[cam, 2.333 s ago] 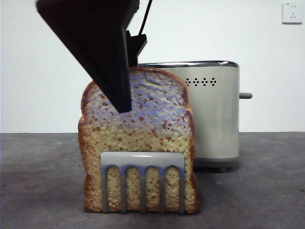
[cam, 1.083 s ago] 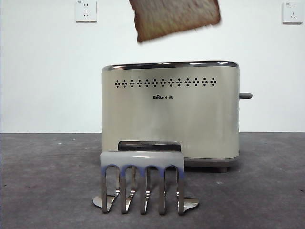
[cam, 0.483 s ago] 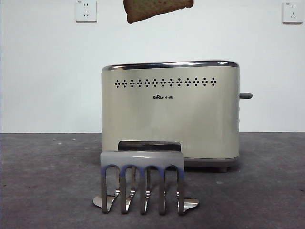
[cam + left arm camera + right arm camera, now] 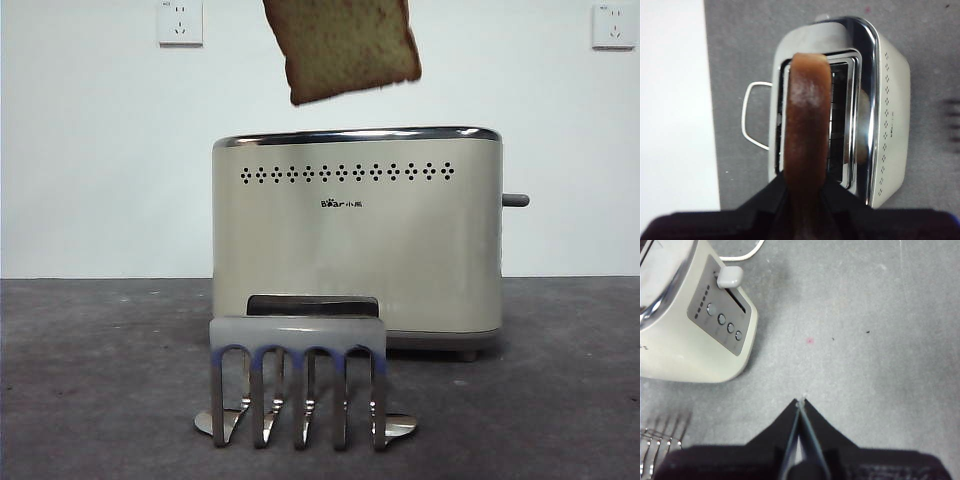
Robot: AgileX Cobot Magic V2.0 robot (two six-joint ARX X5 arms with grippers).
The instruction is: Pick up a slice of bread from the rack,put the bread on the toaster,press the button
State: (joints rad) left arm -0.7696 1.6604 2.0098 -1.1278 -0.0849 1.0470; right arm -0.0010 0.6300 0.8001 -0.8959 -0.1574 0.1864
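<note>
Nearest, I see rack [image 4: 298, 385] standing bare on grey table [image 4: 90, 380], open table on both its sides. Behind it toaster [image 4: 357, 240], button [image 4: 515, 200] sticking from narrow side. Slice of bread [image 4: 345, 45] hangs tilted above toaster's chrome rim, clear gap between, top cut by frame edge. From left wrist I see left gripper [image 4: 802, 192] clenched on slice, crust edge over open slot [image 4: 840, 120]. Right gripper [image 4: 800, 407] pressed closed, holding nothing, over bare table beside toaster's control side.
</note>
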